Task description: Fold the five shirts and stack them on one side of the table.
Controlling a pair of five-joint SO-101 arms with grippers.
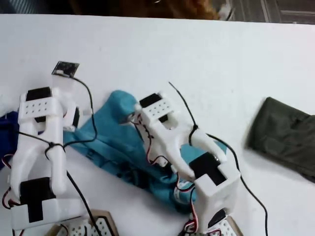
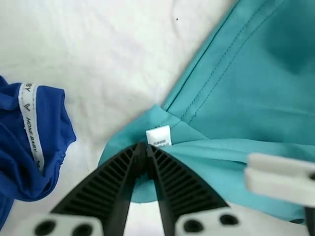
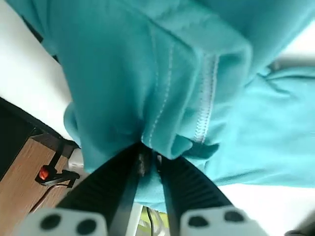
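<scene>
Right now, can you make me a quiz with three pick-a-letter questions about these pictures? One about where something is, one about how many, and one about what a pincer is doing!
1. Where is the dark green shirt?
A. lying on the table, by itself
B. hanging from a pincer
C. on a chair

2. How many shirts show from above?
A. one
B. three
C. five

3. What is the left pincer doing?
A. gaping over bare table
B. shut on the teal shirt
C. shut on a pen

Answers:
1 A: it lies off to one side with nothing touching it.
2 B: there is the teal one, the green one and the blue shirt.
3 B: its jaws pinch the teal cloth.
</scene>
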